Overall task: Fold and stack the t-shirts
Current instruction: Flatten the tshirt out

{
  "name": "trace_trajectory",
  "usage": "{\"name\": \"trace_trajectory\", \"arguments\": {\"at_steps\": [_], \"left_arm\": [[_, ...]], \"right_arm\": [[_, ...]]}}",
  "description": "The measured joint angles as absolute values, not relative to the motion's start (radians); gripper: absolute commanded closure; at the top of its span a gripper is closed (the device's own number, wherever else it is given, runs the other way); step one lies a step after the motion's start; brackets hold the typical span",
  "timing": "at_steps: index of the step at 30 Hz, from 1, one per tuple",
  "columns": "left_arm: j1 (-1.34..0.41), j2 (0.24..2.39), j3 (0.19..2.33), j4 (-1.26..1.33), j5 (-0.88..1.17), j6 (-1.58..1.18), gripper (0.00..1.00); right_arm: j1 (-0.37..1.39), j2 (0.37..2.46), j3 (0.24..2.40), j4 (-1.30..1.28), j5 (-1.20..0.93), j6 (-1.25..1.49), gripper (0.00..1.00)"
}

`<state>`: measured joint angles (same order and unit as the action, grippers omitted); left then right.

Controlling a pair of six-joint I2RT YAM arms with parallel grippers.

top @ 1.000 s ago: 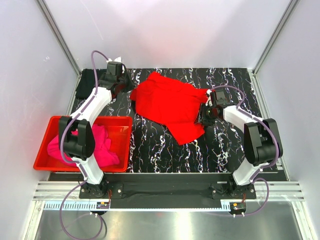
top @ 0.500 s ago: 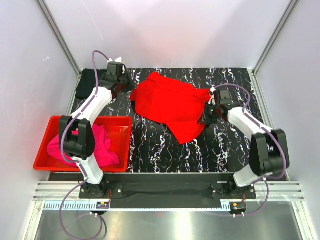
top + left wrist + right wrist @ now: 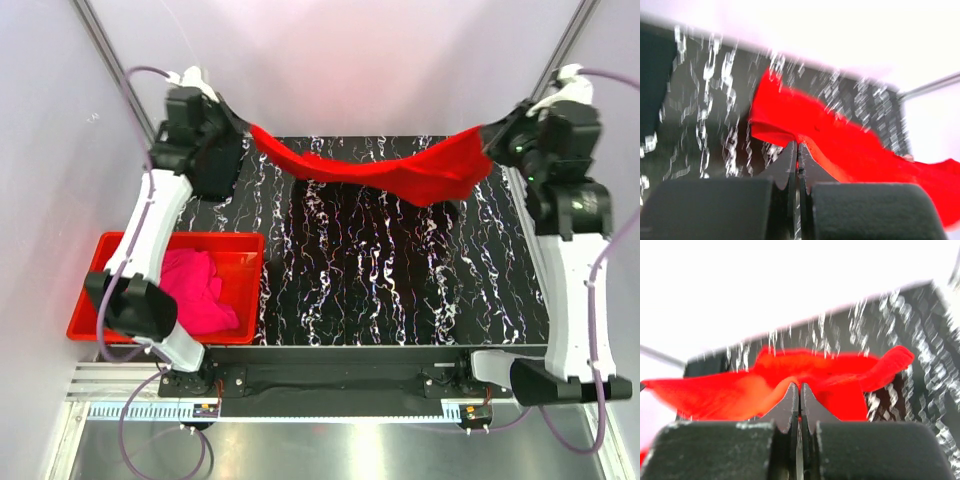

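The bright red cloth t-shirt (image 3: 400, 170) hangs in the air above the black marble-patterned table (image 3: 400, 290), stretched as a sagging band between both arms. The left gripper (image 3: 246, 128) is clenched on one end, the right gripper (image 3: 488, 134) on the other; both wrist views show the jaws pressed together on red cloth. The crumpled magenta pink t-shirt (image 3: 195, 290) lies inside the rectangular red plastic bin (image 3: 170, 238), at the near left.

White arms (image 3: 150, 225), black joints (image 3: 135, 305), thin purple cables (image 3: 143, 68).
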<state>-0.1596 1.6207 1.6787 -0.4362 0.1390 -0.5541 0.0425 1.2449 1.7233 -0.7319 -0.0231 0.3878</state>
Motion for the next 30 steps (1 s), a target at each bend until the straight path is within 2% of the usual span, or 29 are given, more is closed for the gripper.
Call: {"name": "trace_trajectory", "arguments": {"at_steps": [10,15,22,30], "left_arm": [[-0.134,1.435,1.94,-0.463,0.156,-0.517,1.0],[-0.134,1.322,1.991,-0.446,0.15,-0.496,1.0],[-0.134,1.198,2.011,-0.356,0.15,-0.496,1.0],[-0.134,1.32,2.086,-0.191,0.141,-0.495,1.0]], "right_arm": [[0.044,1.198,2.17,-0.863,0.124,0.305,1.0],[0.044,1.122,2.283,-0.867,0.135,0.27,1.0],[0.044,0.981,2.303,-0.814,0.144,0.232,1.0],[0.044,1.047,2.206,-0.635,0.199,0.154,1.0]]}}
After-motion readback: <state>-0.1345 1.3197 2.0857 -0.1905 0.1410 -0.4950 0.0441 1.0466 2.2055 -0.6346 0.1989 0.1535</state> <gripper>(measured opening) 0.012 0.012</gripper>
